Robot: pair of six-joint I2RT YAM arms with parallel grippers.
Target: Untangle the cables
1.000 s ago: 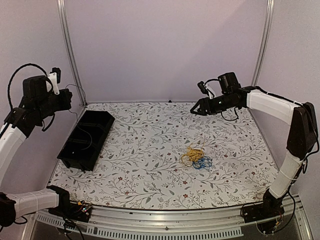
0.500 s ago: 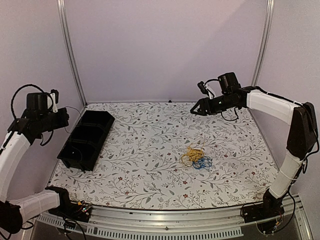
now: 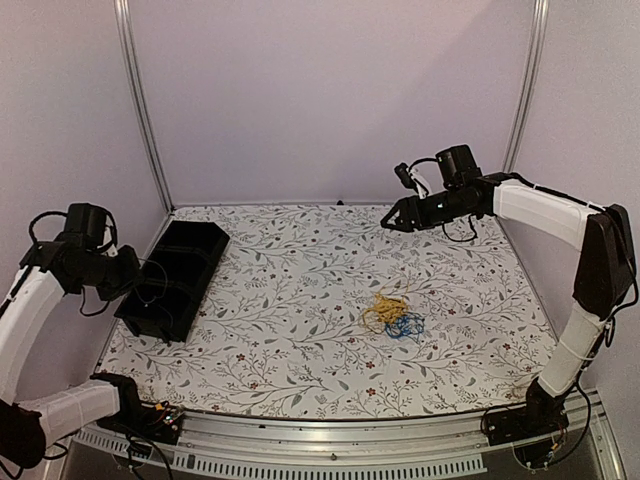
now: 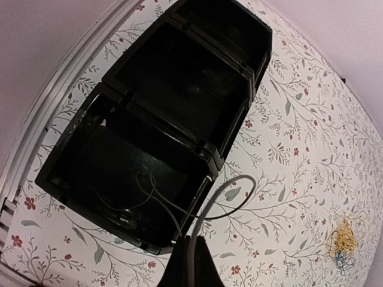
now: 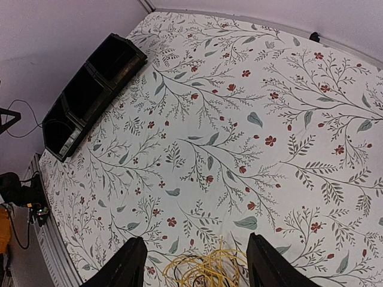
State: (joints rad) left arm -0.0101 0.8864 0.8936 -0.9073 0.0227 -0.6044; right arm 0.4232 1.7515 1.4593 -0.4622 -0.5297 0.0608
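Note:
The cables lie as a small tangle right of the table's middle, yellow strands [image 3: 385, 308] over blue ones [image 3: 405, 325]; the left wrist view shows that tangle [image 4: 342, 244] far off. One thin pale cable [image 4: 224, 185] is apart from it: my left gripper [image 4: 191, 263] is shut on it, and it loops up and trails into the near compartment of the black bin [image 4: 155, 116]. In the top view that gripper [image 3: 130, 283] hangs just over the bin's left side. My right gripper [image 3: 393, 222] stands open, high above the table's back, with the yellow strands [image 5: 206, 269] far below it.
The black bin [image 3: 196, 232] has three compartments and lies along the table's left side. The table carries a floral cloth [image 3: 300, 300]. Metal frame posts [image 3: 140, 100] stand at the back corners. Thick black cables loop along both arms.
My left arm has come down and forward from high at the left wall to just over the bin, bringing the pale cable with it. The right arm and the tangle have stayed put.

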